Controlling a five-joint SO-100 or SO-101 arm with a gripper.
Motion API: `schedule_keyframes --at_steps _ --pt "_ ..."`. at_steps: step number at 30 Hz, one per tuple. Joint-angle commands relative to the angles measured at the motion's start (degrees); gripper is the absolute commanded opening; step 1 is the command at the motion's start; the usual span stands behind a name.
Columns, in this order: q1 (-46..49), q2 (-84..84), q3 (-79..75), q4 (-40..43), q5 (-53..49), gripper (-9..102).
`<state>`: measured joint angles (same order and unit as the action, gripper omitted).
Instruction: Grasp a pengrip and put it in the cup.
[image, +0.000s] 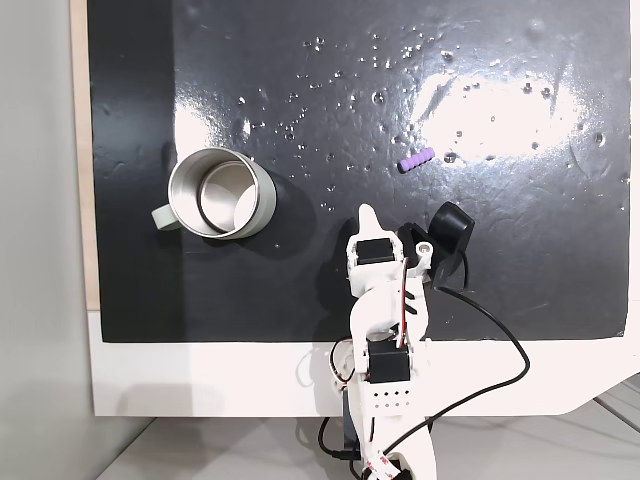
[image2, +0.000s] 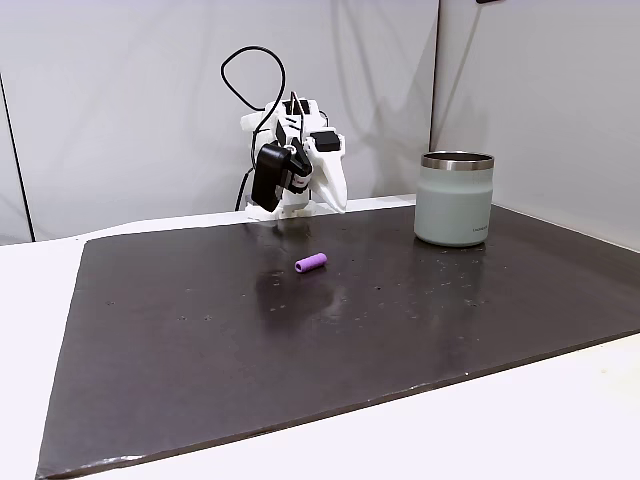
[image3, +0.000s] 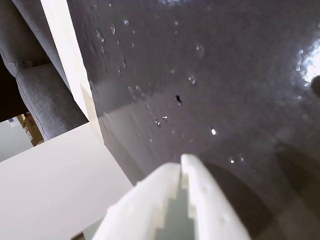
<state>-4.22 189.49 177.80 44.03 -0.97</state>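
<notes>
Black, glossy matting covers most of a white worktop, its sheen broken by small specks and a bright glare patch toward 1 o'clock in a fixed view from above. From that same camera, the pengrip, a small light-purple ribbed cylinder, lies on its side on the mat just above centre, well apart from the cup, which stands upright at about 9 o'clock with its shiny inside showing and a pale handle at its lower left. The white arm is folded low at 6 o'clock, and its claw points up the frame, ending short of the pengrip, which sits toward 1 o'clock from the tip. Seen from a fixed view at worktop level, the pengrip rests in front of the folded arm, with the cup off at 3 o'clock. Through the wrist view, the claw hangs above bare mat with its two white fingers pressed together, nothing between them.
</notes>
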Motion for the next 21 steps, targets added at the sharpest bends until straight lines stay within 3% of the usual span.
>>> schedule_keyframes --at_steps 1,17,21 --pt "0.62 0.53 -0.18 0.09 1.49 0" --pt "0.00 0.53 -0.26 0.09 0.18 0" --pt "1.67 0.53 -2.72 3.16 -5.80 0"
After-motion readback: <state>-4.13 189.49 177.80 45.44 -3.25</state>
